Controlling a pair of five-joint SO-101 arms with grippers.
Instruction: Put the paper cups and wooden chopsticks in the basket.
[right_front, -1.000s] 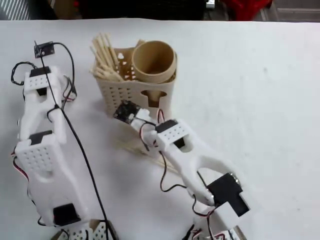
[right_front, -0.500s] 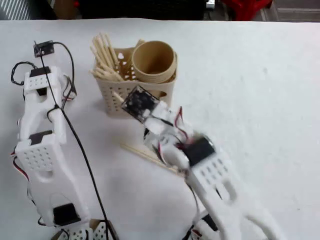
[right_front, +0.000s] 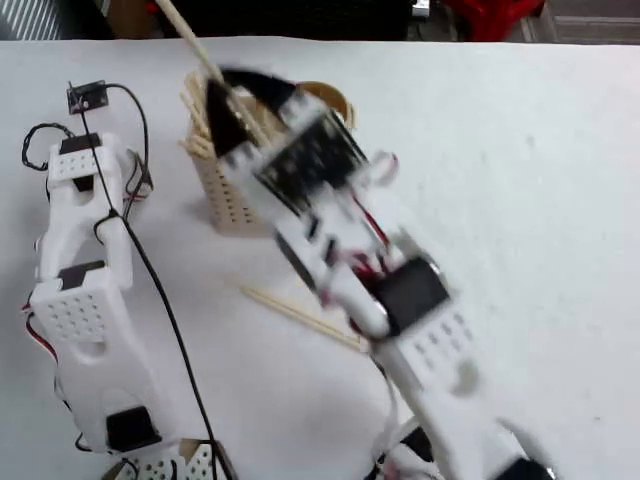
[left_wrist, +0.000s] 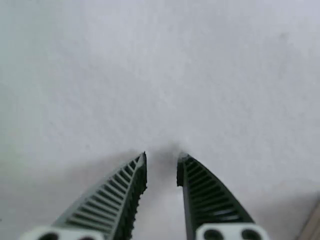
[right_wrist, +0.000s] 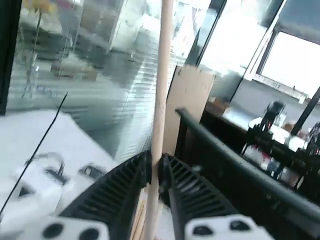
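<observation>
Basket (right_front: 225, 198) cream, perforated; chopstick (right_wrist: 162, 75) pale tan; table (right_front: 550, 150) white

White table (right_front: 520, 150) bears basket (right_front: 225, 200) (and loose chopsticks (right_front: 292, 311))

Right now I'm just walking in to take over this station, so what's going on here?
The right gripper is shut on one wooden chopstick, lifted above the basket, which already holds a bundle of chopsticks. Loose chopsticks lie on the table in front of the basket. The left gripper is open, idle over bare table.
</observation>
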